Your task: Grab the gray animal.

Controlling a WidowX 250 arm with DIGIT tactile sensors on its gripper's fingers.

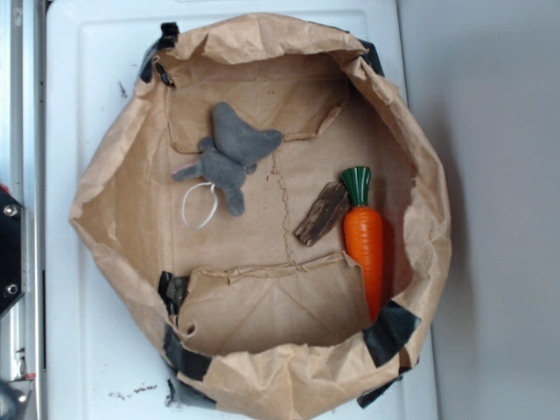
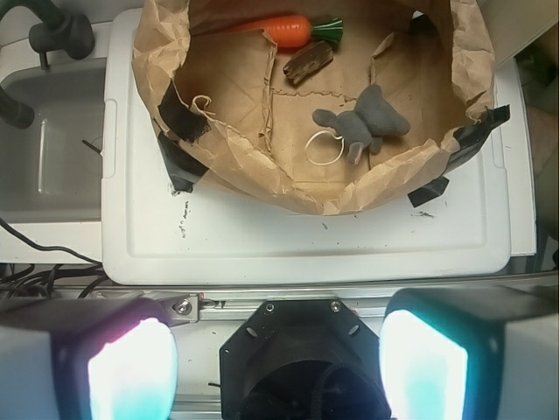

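Note:
The gray animal (image 1: 229, 155) is a small gray plush with flat ears and a white string loop. It lies on the floor of a rolled-down brown paper bag (image 1: 105, 201), in its upper left part. In the wrist view the gray animal (image 2: 363, 122) lies inside the bag, far ahead and to the right. My gripper (image 2: 276, 359) is open and empty, its two fingers (image 2: 131, 367) wide apart at the bottom of the wrist view, well back from the bag over the robot base. The gripper does not show in the exterior view.
An orange carrot (image 1: 365, 241) and a brown wood chunk (image 1: 321, 213) lie at the bag's right side. The bag stands on a white lid (image 1: 79, 350), its rim patched with black tape (image 1: 392, 331). A gray sink (image 2: 48, 140) sits left of the lid.

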